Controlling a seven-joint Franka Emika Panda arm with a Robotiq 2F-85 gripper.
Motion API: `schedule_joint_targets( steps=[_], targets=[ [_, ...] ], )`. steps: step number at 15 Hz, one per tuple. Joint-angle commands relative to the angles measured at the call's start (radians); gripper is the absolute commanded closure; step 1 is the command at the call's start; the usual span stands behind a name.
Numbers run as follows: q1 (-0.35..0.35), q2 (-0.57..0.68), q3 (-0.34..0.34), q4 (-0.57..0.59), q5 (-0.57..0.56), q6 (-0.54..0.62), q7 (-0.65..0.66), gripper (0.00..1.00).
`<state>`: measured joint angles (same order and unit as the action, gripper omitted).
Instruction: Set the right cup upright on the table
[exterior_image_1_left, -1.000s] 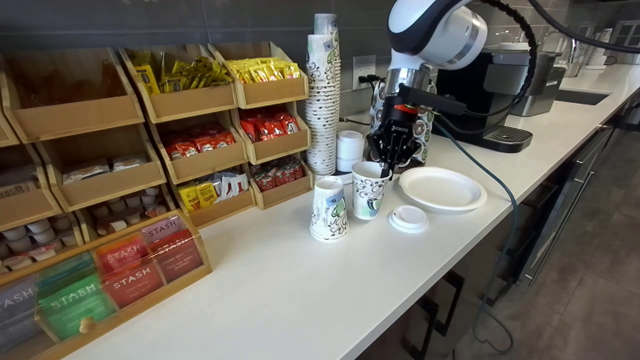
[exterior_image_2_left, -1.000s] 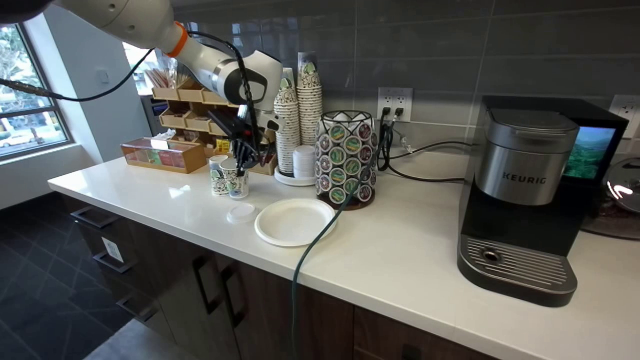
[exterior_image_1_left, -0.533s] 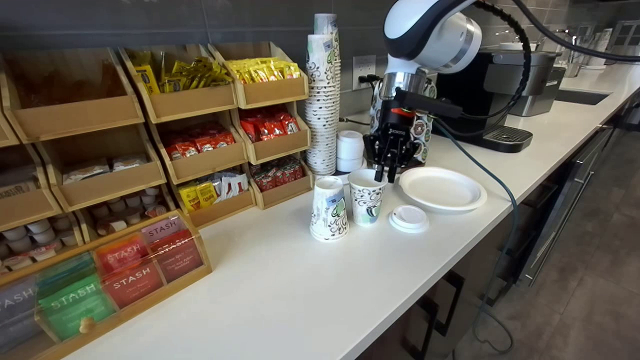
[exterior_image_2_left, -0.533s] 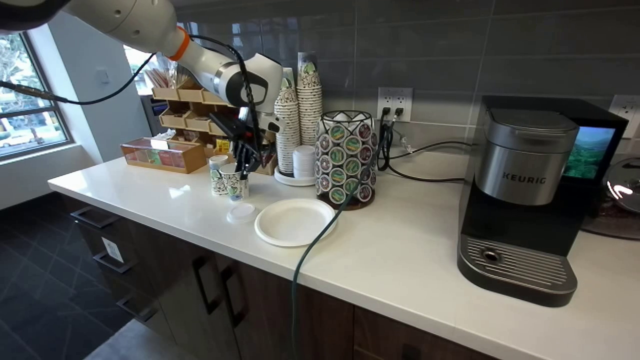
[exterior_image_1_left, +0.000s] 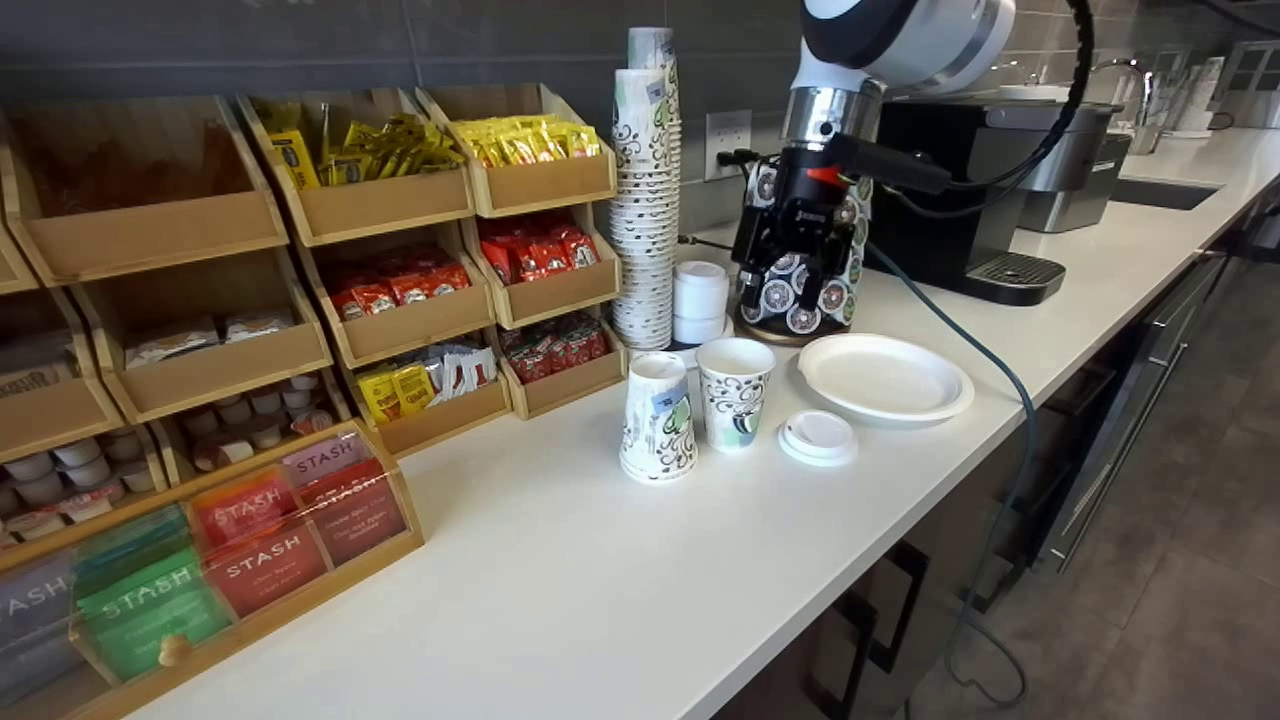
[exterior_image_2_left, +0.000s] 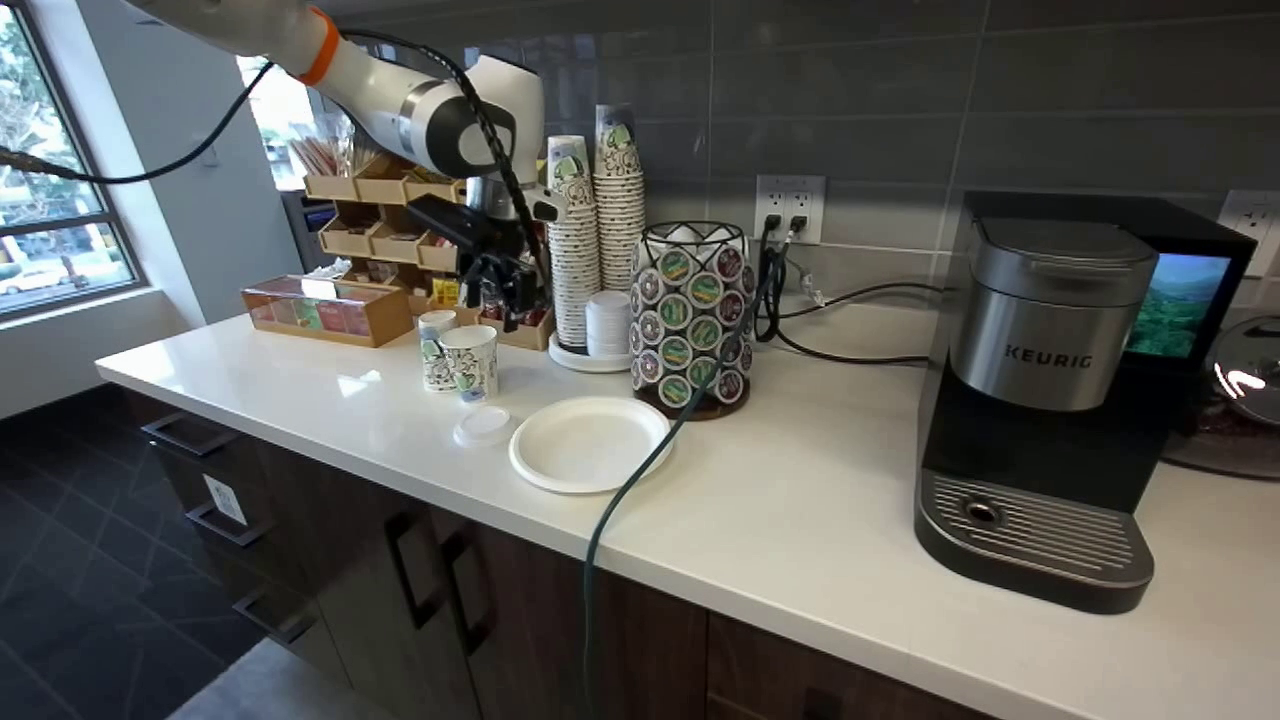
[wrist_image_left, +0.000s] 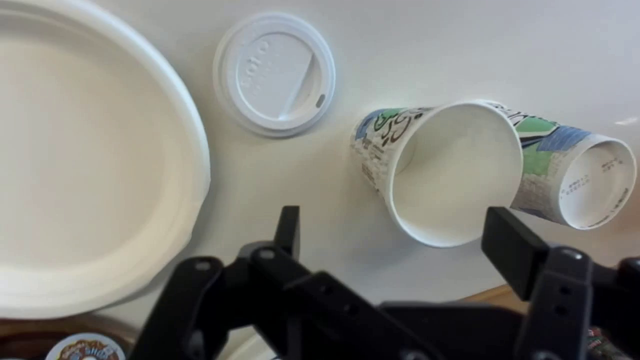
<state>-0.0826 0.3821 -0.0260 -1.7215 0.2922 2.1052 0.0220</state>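
The right cup (exterior_image_1_left: 735, 405), white paper with dark scroll print, stands upright on the white table (exterior_image_1_left: 560, 580), mouth up. Next to it an almost identical cup (exterior_image_1_left: 658, 430) stands upside down; both cups (exterior_image_2_left: 472, 368) also show in an exterior view. From above, in the wrist view, I look into the right cup's hollow (wrist_image_left: 455, 175). My gripper (wrist_image_left: 393, 212) is open, its fingers (wrist_image_left: 512, 250) wide apart with nothing between them. In both exterior views the gripper (exterior_image_1_left: 778, 300) hangs above and a little behind the cup, apart from it.
A white lid (exterior_image_1_left: 818, 438) and a white plate (exterior_image_1_left: 886, 378) lie close by. Behind are tall cup stacks (exterior_image_1_left: 645, 220), a coffee-pod carousel (exterior_image_2_left: 690, 320) and wooden packet racks (exterior_image_1_left: 540, 185). A coffee maker (exterior_image_2_left: 1050, 350) stands farther along. A green cable (exterior_image_2_left: 640, 480) crosses the counter.
One second ago the gripper was shut on the right cup's rim. The cup has settled slightly lower onto the table, the jaws have opened, and the gripper has risen away from it.
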Motion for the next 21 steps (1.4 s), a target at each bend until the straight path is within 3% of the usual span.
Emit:
schedule_joint_targets(
  steps=[1, 3, 6, 12, 16, 17, 21],
  targets=[
    [0.024, -0.155, 0.009, -0.246, -0.044, 0.250, -0.088, 0.00],
    [0.028, -0.240, 0.020, -0.351, -0.040, 0.363, -0.117, 0.00],
    [0.032, -0.394, 0.025, -0.502, -0.038, 0.410, -0.122, 0.00],
    [0.044, -0.735, 0.006, -0.701, -0.077, 0.292, -0.109, 0.00],
    [0.058, -0.935, -0.040, -0.754, -0.042, 0.107, -0.135, 0.00],
    [0.053, -0.828, -0.020, -0.690, -0.067, 0.169, -0.103, 0.00],
    [0.057, -0.931, -0.040, -0.731, -0.064, 0.108, -0.113, 0.00]
  ],
)
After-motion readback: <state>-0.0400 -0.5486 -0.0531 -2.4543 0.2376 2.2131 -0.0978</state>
